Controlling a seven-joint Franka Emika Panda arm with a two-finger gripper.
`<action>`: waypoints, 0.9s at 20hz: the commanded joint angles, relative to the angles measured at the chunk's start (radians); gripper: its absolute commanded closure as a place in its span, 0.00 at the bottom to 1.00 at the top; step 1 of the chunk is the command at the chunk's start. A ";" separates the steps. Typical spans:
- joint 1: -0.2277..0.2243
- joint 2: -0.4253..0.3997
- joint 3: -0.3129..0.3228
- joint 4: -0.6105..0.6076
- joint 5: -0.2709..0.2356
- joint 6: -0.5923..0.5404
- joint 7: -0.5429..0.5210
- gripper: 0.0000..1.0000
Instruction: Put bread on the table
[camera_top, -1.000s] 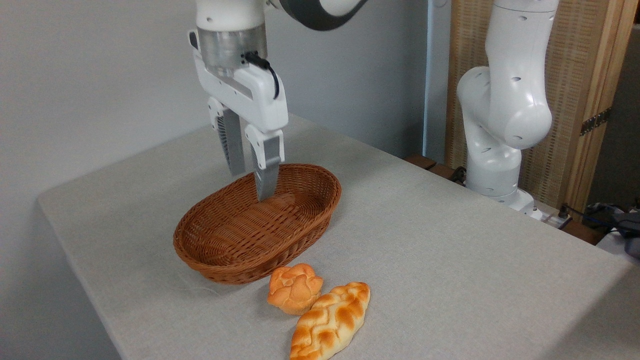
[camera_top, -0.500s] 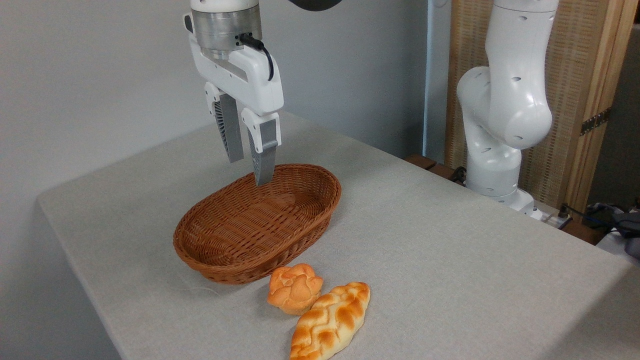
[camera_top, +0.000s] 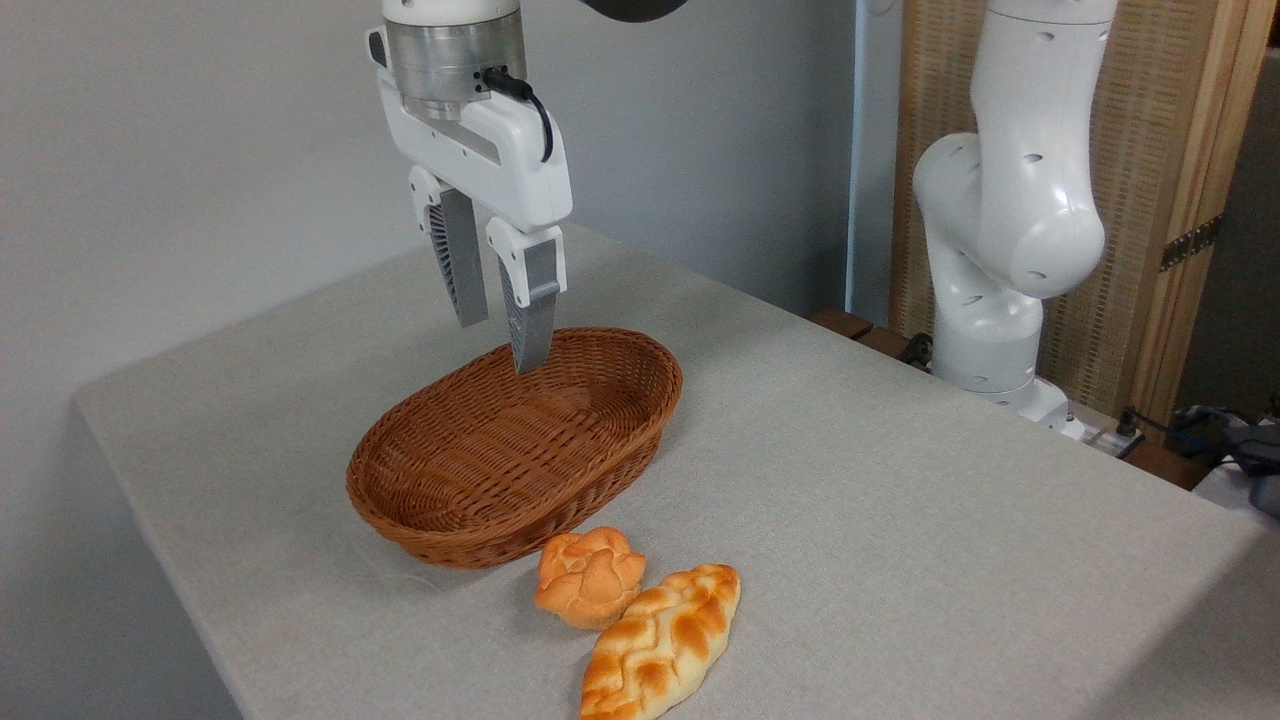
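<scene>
Altogether: one bread (camera_top: 660, 643), one bun (camera_top: 589, 575), one seemingly bare basket (camera_top: 450, 500)

- We see the bread (camera_top: 660, 643) golden, with a braided lattice crust and browned patches.
- We see the bun (camera_top: 588, 577) plain orange.
- We see the basket (camera_top: 440, 520) in brown wicker weave.
- We see the surface (camera_top: 900, 480) in light grey-beige woven cloth.
- We see the pincer (camera_top: 500, 345) white with grey fingers.

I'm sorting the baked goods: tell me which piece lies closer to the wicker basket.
The small round knobbly orange bun, right beside the brown oval wicker basket; the long braided golden loaf lies in front of the bun.
</scene>
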 joint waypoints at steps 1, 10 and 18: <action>-0.003 -0.008 0.005 0.013 0.015 -0.027 -0.017 0.00; 0.282 -0.011 -0.221 0.013 0.013 -0.025 -0.008 0.00; 0.314 -0.014 -0.249 0.013 0.001 -0.025 -0.011 0.00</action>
